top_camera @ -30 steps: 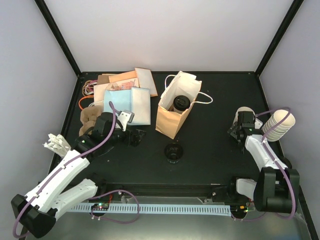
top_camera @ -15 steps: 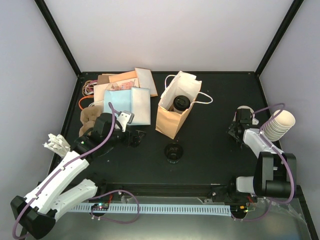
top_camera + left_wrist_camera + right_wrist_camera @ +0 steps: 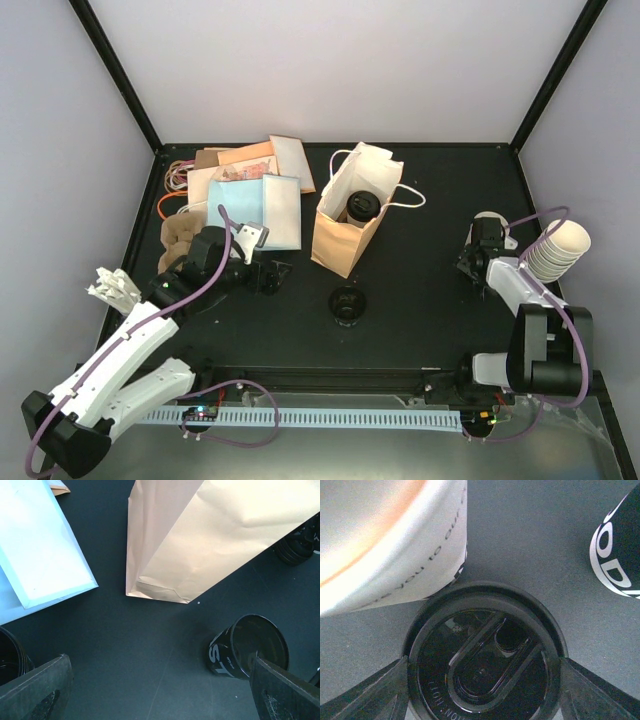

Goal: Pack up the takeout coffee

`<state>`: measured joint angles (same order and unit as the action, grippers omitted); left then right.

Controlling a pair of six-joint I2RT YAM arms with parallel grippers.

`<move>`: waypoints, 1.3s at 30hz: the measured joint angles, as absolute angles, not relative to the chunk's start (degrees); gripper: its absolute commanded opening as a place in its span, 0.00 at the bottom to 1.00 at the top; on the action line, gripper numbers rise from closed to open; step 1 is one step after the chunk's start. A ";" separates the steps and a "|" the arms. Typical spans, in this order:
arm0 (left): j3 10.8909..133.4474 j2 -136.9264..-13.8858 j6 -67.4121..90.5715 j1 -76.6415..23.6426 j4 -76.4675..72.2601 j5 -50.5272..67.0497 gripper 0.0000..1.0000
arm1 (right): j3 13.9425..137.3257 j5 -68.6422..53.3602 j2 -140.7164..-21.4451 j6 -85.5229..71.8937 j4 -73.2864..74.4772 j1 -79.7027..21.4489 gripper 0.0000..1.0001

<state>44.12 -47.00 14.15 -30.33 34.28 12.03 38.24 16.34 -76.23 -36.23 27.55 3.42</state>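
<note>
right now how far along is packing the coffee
Partway, it seems: a lidded cup stands inside the paper bag. In hand: the right gripper straddles a loose black lid beside a white cup; grip unclear. The left gripper hangs open, empty. Left: probably putting the lid on the white cup and packing it into the bag.

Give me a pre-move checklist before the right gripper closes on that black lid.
1. Right gripper straddles the black lid, one finger on each side: ok.
2. Firm grip on the lid: cannot tell.
3. White cup clear of the lid's rim: cannot tell; it sits right beside the rim.
4. Left gripper open and empty: ok.
5. Paper bag upright with its mouth open: ok.
</note>
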 measured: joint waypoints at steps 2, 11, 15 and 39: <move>44.12 -47.00 14.09 -30.33 34.28 12.03 0.99 | 38.24 16.29 -75.61 -36.25 28.12 3.42 0.78; 44.12 -46.98 14.04 -30.33 34.28 12.03 0.99 | 38.96 14.85 -70.63 -36.10 31.55 3.44 0.80; 44.12 -46.98 14.02 -30.33 34.28 12.03 0.99 | 39.03 14.31 -70.41 -36.03 31.92 3.46 0.80; 44.12 -46.98 14.02 -30.33 34.26 12.34 0.99 | 38.09 22.83 -63.61 -39.13 37.26 -11.86 0.72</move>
